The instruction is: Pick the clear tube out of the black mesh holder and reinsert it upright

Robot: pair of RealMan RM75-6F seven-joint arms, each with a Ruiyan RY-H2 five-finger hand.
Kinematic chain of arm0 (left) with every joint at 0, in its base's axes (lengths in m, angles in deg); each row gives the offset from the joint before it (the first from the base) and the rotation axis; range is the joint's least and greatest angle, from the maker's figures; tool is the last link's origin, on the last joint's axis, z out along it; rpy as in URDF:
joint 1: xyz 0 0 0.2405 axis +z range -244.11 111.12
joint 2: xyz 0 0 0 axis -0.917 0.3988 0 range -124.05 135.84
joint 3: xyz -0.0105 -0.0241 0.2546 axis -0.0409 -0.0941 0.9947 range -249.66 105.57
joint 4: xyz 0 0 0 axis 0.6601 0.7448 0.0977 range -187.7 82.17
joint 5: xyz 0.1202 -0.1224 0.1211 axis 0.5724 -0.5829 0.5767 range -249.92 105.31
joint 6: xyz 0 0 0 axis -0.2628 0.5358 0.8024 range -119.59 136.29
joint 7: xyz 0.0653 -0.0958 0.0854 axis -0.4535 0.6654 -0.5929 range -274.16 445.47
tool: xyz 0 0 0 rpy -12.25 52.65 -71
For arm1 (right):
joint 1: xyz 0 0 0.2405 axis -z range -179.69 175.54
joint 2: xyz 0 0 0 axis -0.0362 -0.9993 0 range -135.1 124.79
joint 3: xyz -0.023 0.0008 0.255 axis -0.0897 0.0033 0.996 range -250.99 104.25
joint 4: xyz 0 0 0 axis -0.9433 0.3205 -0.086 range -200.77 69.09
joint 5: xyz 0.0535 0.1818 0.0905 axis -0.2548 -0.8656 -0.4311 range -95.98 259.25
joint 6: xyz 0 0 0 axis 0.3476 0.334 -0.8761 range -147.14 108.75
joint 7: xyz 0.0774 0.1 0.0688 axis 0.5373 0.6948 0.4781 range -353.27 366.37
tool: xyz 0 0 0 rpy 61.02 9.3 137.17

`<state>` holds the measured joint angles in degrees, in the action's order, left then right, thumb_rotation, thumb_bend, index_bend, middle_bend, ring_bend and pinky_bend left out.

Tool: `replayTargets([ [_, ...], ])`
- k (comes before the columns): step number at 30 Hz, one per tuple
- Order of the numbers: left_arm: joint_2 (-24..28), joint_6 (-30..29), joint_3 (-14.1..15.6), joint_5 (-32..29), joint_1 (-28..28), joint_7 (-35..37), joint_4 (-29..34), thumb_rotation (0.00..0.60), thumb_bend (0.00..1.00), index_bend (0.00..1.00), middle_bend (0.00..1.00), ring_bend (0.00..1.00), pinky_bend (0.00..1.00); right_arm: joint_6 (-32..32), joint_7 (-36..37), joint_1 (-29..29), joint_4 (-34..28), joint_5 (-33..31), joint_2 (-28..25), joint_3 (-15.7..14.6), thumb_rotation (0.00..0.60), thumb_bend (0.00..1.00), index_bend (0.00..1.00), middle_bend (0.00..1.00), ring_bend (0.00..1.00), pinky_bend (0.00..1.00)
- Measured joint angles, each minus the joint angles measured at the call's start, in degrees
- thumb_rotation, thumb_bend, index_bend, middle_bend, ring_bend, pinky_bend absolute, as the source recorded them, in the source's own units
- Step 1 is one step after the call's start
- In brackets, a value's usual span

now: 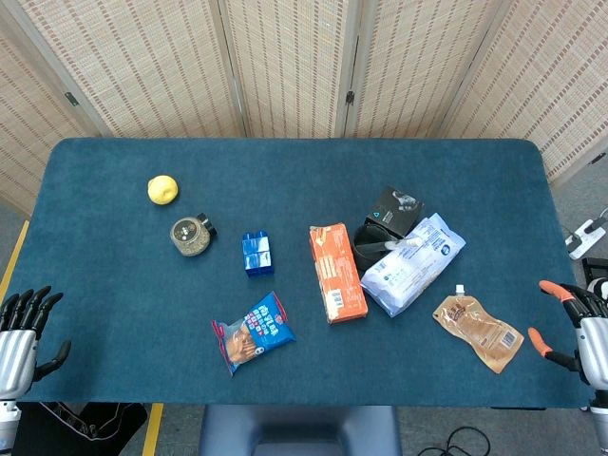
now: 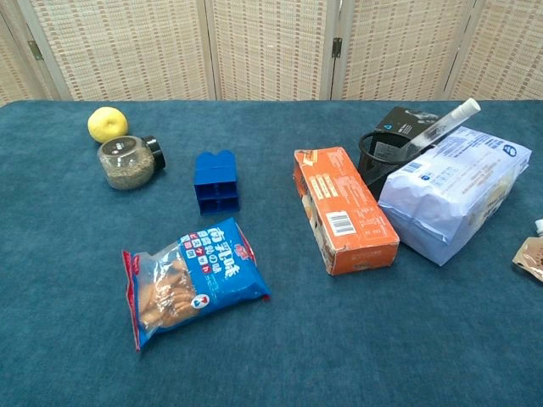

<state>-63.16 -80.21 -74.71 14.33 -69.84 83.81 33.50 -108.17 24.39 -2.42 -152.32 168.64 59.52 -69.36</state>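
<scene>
The black mesh holder (image 1: pixel 370 243) (image 2: pixel 382 158) stands right of centre, between an orange box and a white-blue bag. The clear tube (image 1: pixel 397 248) (image 2: pixel 439 128) leans in it, tilted to the right with its white cap resting over the bag. My left hand (image 1: pixel 21 328) hangs at the table's near left corner, fingers apart and holding nothing. At the near right edge is my right hand (image 1: pixel 579 323), with orange fingertips spread and nothing in it. Both hands are far from the holder, and neither shows in the chest view.
An orange box (image 1: pixel 336 271), a white-blue bag (image 1: pixel 414 262) and a black packet (image 1: pixel 394 209) crowd the holder. A brown pouch (image 1: pixel 478 332) lies to the right. A blue block (image 1: pixel 256 254), snack bag (image 1: pixel 253 332), jar (image 1: pixel 192 236) and lemon (image 1: pixel 162 189) lie to the left.
</scene>
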Motion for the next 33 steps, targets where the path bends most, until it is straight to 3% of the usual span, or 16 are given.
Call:
replayTargets([
  [16, -0.4, 0.7, -0.1, -0.1, -0.4, 0.2, -0.5, 0.6, 0.37, 0.18, 0.12, 0.08, 0.08, 2.8, 0.2, -1.8, -1.7, -1.6, -1.2, 1.3, 0.6, 0.25, 0.2, 0.28, 0.15, 0.17],
  [26, -0.3, 0.3, 0.1, -0.3, -0.1, 0.1, -0.2, 0.6, 0.37, 0.18, 0.12, 0.08, 0.08, 15.0, -1.2, -10.0, -5.5, -7.8, -3.7, 6.3, 0.6, 0.24, 0.25, 0.28, 0.15, 0.17],
  [28, -0.2, 0.2, 0.1, -0.3, 0.0, 0.1, 0.0, 0.6, 0.37, 0.18, 0.12, 0.08, 0.08, 18.5, -2.2, -12.5, -6.1, -9.6, -3.9, 7.4, 0.6, 0.21, 0.25, 0.28, 0.15, 0.17],
  [31, -0.1, 0.2, 0.1, -0.4, 0.1, -0.2, 0.2, 0.6, 0.37, 0.18, 0.12, 0.08, 0.08, 23.7, -4.0, -16.3, -6.7, -12.5, -3.8, 8.9, 0.6, 0.05, 0.26, 0.26, 0.12, 0.16],
  [33, 0.1, 0.1, 0.1, -0.5, 0.2, -0.4, 0.4, 0.6, 0.37, 0.18, 0.12, 0.07, 0.08, 27.2, -5.7, -19.0, -6.8, -14.9, -3.4, 9.8, 0.6, 0.01, 0.26, 0.25, 0.1, 0.14],
])
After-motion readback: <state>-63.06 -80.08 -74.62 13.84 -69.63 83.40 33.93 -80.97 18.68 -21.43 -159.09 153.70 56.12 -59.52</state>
